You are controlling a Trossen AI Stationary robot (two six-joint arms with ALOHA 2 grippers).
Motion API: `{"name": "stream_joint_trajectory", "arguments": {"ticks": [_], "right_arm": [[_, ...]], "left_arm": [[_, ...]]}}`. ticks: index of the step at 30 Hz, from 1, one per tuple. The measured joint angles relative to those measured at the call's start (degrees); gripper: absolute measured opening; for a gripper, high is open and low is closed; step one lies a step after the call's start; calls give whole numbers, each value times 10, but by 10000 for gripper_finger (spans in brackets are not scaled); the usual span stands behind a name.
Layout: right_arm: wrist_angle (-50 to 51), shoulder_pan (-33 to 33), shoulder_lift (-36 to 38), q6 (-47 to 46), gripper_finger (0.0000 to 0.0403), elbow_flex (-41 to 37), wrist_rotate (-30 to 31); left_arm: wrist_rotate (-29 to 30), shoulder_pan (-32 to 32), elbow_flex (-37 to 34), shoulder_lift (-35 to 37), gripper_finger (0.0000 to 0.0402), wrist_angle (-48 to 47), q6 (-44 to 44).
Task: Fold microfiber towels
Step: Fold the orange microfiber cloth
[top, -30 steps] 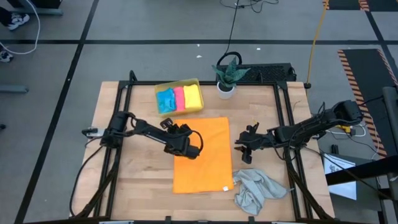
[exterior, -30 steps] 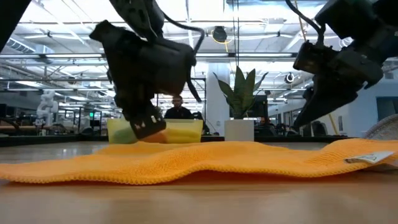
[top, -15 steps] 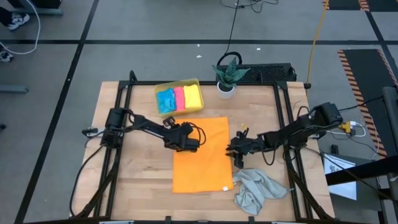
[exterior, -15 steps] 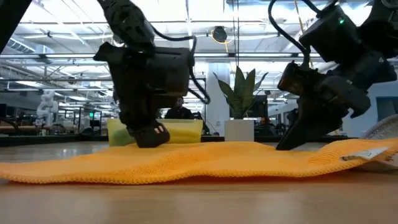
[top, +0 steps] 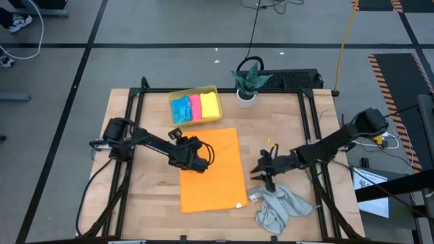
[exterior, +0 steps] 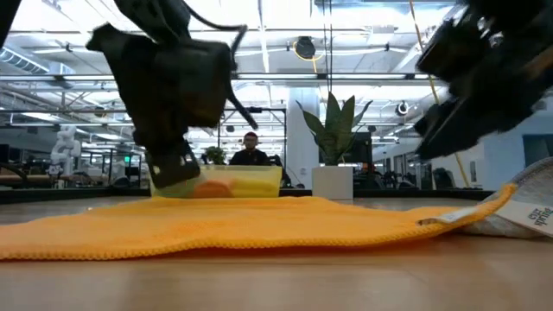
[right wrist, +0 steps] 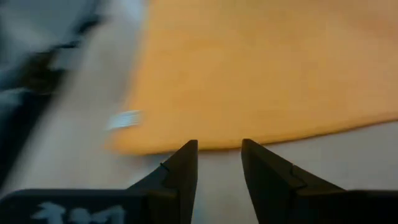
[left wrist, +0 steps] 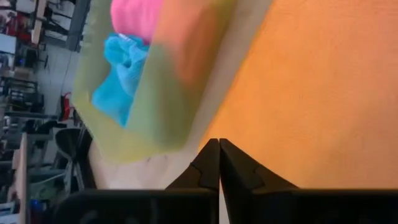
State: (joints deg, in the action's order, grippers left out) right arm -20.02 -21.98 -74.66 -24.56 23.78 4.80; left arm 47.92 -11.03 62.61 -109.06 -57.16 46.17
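The left gripper [top: 197, 161] sits over the left edge of the orange towel [top: 211, 171], its fingers pressed together; whether they pinch any cloth cannot be told from the left wrist view, where the tips meet just beside the towel's edge. That orange towel lies spread flat in the middle of the tabletop [top: 142, 196]. Behind it, toward the tabletop's far edge, the translucent yellow tray [top: 195, 93] holds the blue towel [top: 180, 109], pink towel [top: 195, 106] and yellow towel [top: 211, 104] side by side. A potted plant [top: 248, 85] stands at the far edge, right of the tray.

The right gripper [top: 265, 168] hovers just off the orange towel's right edge, its fingers parted and holding nothing. The light grey towel [top: 279, 207] lies crumpled near the tabletop's near right corner, touching the orange towel's corner.

The risk, as I judge it: if only the left gripper catches an edge, the cloth would drag and skew rather than fold. The right gripper, coming down so close to the grey heap, could also snag it.

A small white tag [top: 239, 204] sits at the orange towel's near right corner; in the low view it seems to carry print, too blurred to read.
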Motion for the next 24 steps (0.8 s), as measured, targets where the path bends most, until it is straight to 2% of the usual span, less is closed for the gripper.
{"name": "stream_joint_trajectory", "arguments": {"ticks": [4,8,12,17,24], "right_arm": [[20,-83,33,-58,112,0,-51],[13,-166,21,-136,85,0,-52],[20,-216,-14,-217,45,1,-54],[126,-220,-27,-266,4,1,-64],[358,-195,46,-370,1,4,-63]], "left_arm": [[1,-25,0,23,6,21,-2],[1,-49,0,33,20,59,-5],[-9,-75,1,33,22,111,-32],[-53,-107,1,33,8,170,-74],[-81,-169,2,33,16,220,-98]]}}
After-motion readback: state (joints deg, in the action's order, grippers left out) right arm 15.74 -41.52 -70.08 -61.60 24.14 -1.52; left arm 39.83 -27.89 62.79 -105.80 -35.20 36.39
